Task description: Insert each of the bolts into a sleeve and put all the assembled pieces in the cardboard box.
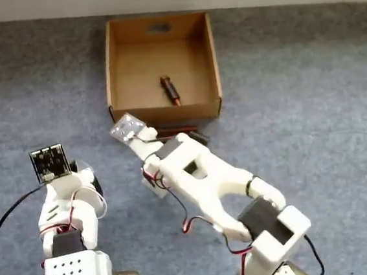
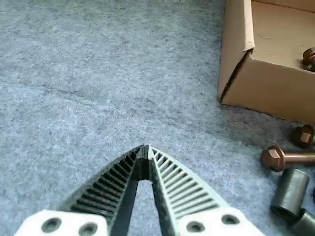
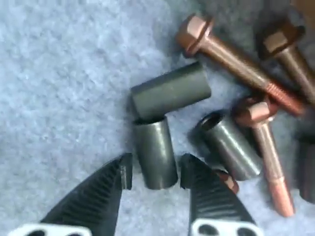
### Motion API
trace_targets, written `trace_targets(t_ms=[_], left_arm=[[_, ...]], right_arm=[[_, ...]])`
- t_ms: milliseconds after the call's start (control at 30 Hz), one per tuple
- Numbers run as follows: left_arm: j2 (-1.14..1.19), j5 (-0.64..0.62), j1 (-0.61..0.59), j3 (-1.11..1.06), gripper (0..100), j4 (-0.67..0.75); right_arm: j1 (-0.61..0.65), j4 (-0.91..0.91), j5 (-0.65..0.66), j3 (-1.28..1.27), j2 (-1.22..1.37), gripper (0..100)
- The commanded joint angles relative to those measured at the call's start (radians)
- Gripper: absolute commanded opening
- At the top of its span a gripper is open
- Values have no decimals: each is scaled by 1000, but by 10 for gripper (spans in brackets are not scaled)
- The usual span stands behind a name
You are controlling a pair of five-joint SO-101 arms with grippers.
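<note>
Right hand, spread, is straddling a grey sleeve lying on the table among loose bolts, near the cardboard box. Left hand is hovering, pressed together. Sleeve is looking like rigid, smooth metal, prob. slippery & heavyish; pinching it mid-length seems safest.

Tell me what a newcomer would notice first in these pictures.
The right claw stands open astride a dark sleeve, amid a jumble of copper bolts and sleeves just outside the cardboard box. In the box lies one bolted piece. The left claw is shut over bare grey carpet.
</note>
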State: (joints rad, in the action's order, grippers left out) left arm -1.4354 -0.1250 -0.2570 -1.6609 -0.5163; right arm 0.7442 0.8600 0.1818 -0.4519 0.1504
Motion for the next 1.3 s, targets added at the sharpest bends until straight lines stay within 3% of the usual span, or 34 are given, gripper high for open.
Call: trace_targets(t_ms=[0, 167, 300, 467, 767, 867, 1033, 1267], left_arm=[[-8, -6, -8, 58, 13, 21], [-8, -6, -8, 56, 13, 21], [-8, -6, -8, 54, 13, 21], [-10, -5, 1, 51, 13, 23], [-10, -5, 13, 51, 13, 23], [-10, -5, 13, 51, 13, 23], [-10, -5, 13, 51, 13, 23], [-10, -5, 13, 51, 13, 23]], right_arm=[[15, -13, 57, 45, 19, 170], [24, -13, 100, 45, 35, 159], [-13, -15, 92, 45, 28, 0], [-71, 5, 6, 8, -70, 6], [-125, 50, 9, -420, -466, 6], [-142, 51, 9, -503, -473, 33], [-111, 51, 46, -509, -407, 177], [-81, 51, 92, -378, -286, 170]])
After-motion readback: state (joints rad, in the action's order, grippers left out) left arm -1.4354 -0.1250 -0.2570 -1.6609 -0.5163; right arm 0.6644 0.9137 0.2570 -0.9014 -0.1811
